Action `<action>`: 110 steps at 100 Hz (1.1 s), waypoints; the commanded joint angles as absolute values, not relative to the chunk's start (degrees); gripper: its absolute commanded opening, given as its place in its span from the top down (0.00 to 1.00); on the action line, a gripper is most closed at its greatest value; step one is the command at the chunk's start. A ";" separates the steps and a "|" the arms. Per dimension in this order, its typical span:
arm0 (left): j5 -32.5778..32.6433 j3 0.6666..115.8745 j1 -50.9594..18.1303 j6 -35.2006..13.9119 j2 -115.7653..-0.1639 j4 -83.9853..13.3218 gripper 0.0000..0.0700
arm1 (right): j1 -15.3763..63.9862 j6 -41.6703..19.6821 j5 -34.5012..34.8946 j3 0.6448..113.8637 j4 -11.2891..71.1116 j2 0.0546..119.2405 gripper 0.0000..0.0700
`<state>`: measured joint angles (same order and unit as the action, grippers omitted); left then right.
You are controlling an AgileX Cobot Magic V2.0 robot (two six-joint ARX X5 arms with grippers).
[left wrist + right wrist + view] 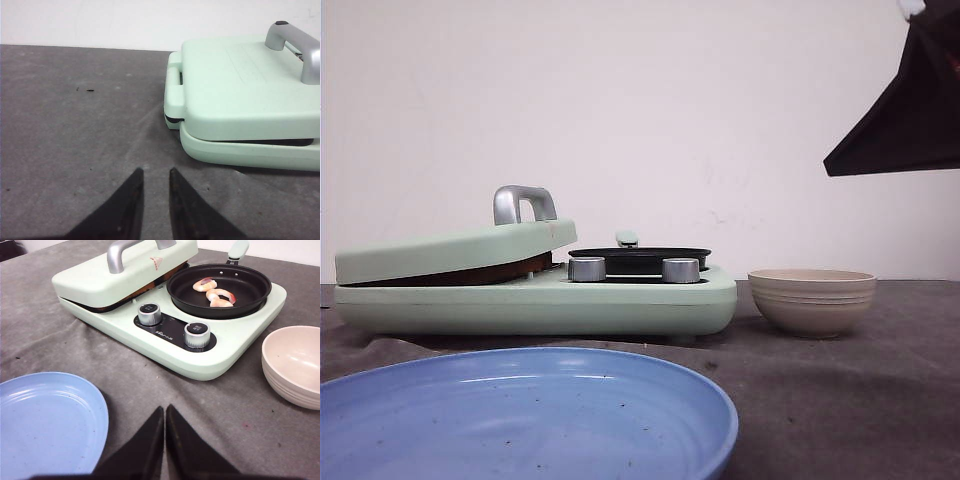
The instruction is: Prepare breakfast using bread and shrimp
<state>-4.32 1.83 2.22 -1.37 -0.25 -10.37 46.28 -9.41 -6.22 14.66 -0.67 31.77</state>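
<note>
Pink shrimp (pixel 216 291) lie in the black pan (pixel 250 300) on the right half of the pale green breakfast maker (pixel 165 347). Its lid (pixel 95 280), with a silver handle (pixel 117 252), is down almost flat. A brown edge (pixel 145 288) that looks like bread crust shows in the gap under the lid, also in the front view (pixel 470 272); the rest of the bread is hidden. My right gripper (pixel 164 409) is shut and empty above the cloth, in front of the maker's knobs. My left gripper (pixel 155 172) is slightly open and empty, beside the maker's left end (pixel 175 95).
An empty blue plate (pixel 620 400) sits at the table's front, also in the right wrist view (pixel 75 405). An empty beige bowl (pixel 812 300) stands right of the maker. Two silver knobs (pixel 150 313) face the front. My right arm (pixel 910 110) hangs high at the right. Grey cloth covers the table.
</note>
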 commanded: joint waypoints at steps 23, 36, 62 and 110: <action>-4.38 0.80 2.24 -0.80 -0.19 -10.61 1.00 | 32.84 1.28 -6.02 13.28 4.78 21.21 1.00; -4.36 0.80 2.24 -0.80 -0.19 -10.61 1.00 | 23.97 3.84 -4.67 9.89 4.75 14.52 1.00; -4.34 0.80 2.24 -0.80 -0.19 -10.61 1.00 | 9.37 6.70 3.27 0.60 5.06 0.01 1.00; -4.27 0.84 2.24 -0.80 -0.19 -10.70 1.00 | 0.40 4.91 3.44 0.69 10.63 0.21 1.00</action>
<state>-4.29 1.83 2.22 -1.37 -0.25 -10.35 0.93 5.65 3.27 0.95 10.09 0.30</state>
